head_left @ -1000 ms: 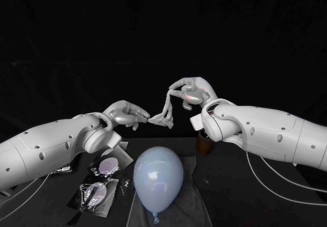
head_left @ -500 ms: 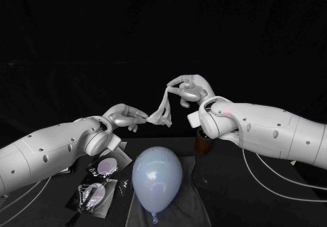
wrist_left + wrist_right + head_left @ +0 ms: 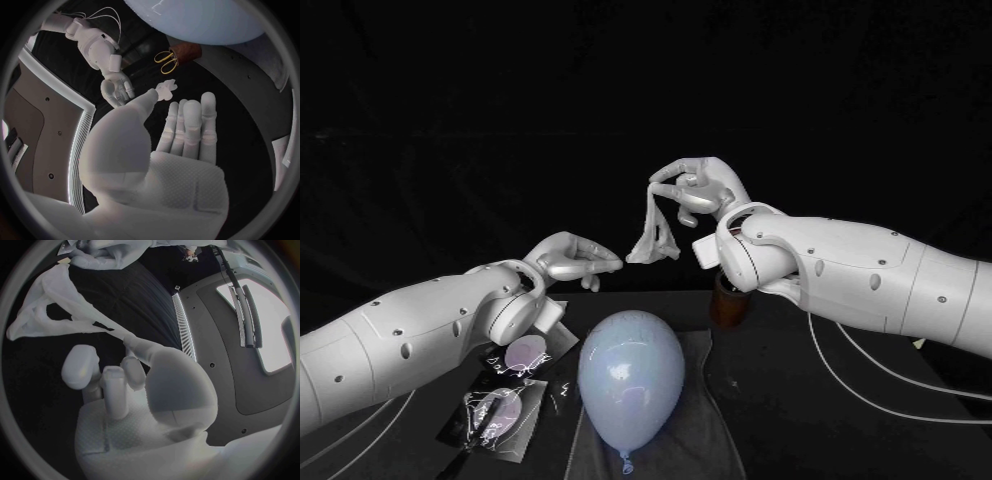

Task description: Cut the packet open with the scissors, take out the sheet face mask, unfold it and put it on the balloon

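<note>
My right hand is raised above the table's far side and pinches the top of the white sheet mask, which hangs crumpled and folded below it. In the right wrist view the mask stretches away from that hand's fingertips. My left hand is lower and beside the mask's bottom end, apart from it, and holds nothing. Its fingers are spread in the left wrist view. The pale blue balloon lies on a grey mat below both hands.
The cut packet and a second piece lie left of the balloon. A brown holder stands behind the balloon on the right; the yellow-handled scissors stick out of it.
My left hand has let go of the mask's lower end and dropped slightly. The mask now hangs from the right hand alone, which has barely moved.
</note>
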Robot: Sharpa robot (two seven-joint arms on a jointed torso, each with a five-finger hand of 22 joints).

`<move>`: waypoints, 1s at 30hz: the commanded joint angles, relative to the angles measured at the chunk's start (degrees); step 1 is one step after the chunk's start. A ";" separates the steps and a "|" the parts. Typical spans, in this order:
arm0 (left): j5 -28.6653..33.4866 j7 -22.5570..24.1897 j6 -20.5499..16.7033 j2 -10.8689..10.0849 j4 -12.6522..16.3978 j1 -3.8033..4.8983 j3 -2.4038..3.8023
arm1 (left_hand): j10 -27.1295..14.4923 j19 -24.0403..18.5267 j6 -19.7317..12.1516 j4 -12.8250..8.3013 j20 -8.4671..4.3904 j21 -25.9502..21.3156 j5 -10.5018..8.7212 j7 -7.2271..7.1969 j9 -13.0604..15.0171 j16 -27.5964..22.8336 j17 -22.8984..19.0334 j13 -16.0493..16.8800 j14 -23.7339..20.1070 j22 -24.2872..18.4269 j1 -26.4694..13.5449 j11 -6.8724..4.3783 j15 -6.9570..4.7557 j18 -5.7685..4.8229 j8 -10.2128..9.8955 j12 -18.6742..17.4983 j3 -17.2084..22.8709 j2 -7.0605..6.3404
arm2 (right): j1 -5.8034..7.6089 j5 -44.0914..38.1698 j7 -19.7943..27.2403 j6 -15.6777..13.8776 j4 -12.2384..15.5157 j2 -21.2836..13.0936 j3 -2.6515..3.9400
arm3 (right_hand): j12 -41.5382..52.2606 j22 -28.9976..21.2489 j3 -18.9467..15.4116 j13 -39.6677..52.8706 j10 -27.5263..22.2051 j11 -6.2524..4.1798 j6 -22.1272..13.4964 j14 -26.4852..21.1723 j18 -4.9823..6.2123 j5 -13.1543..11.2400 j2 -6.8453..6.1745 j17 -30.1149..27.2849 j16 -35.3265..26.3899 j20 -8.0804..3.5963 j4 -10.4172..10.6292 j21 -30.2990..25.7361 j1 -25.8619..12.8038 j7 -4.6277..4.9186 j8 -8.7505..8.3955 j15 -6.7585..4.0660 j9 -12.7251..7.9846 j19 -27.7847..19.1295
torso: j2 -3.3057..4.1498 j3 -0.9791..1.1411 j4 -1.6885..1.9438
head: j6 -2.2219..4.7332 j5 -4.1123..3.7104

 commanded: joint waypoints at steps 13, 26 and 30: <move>1.96 -0.69 -1.64 1.06 -0.59 -1.55 -0.11 | -0.94 1.49 -1.16 2.52 0.14 -2.30 -0.24 0.17 1.71 -0.53 -0.36 0.18 -0.62 -1.95 4.38 0.09 0.07 0.46 1.23 0.45 -4.03 1.19 | 0.07 -0.56 0.12 -0.51 0.38 0.04 0.07 | 0.18 7.65 0.03 -0.08 0.11 -0.10 0.15 4.55 0.72 0.28 0.09 9.48 0.19 0.06 0.25 -0.09 -0.31 0.02 0.19 -0.04 0.09 0.02 | -0.04 0.06 0.11 | -0.13 0.13; 7.07 -0.32 -3.07 3.54 -1.71 -2.89 -0.19 | -1.40 1.26 -0.98 3.08 0.04 -3.47 -0.24 -0.69 2.22 -0.78 -0.49 0.19 -1.80 -2.60 7.88 -0.36 -0.23 0.46 2.35 0.75 -4.28 2.58 | 0.06 -0.41 0.34 -0.70 1.81 0.11 0.07 | 0.24 7.65 0.05 0.00 0.18 -0.09 0.14 4.59 0.73 0.28 0.11 9.62 0.23 0.06 0.23 -0.10 -0.32 0.04 0.21 -0.04 0.12 0.02 | 0.07 -0.03 0.03 | 0.06 0.13; 8.29 -0.30 -4.14 4.37 -2.17 -3.09 -0.19 | -2.08 1.21 -2.64 3.74 0.13 -3.79 -0.24 -0.11 1.73 -0.73 -0.48 0.15 -2.16 -2.75 7.94 0.02 0.08 0.36 1.56 0.73 -4.96 2.30 | 0.06 -0.23 0.37 -0.70 2.01 0.19 0.07 | 0.24 7.65 0.05 0.00 0.18 -0.09 0.14 4.59 0.73 0.28 0.11 9.62 0.23 0.06 0.23 -0.10 -0.32 0.04 0.21 -0.04 0.12 0.02 | 0.05 -0.01 0.00 | 0.00 0.24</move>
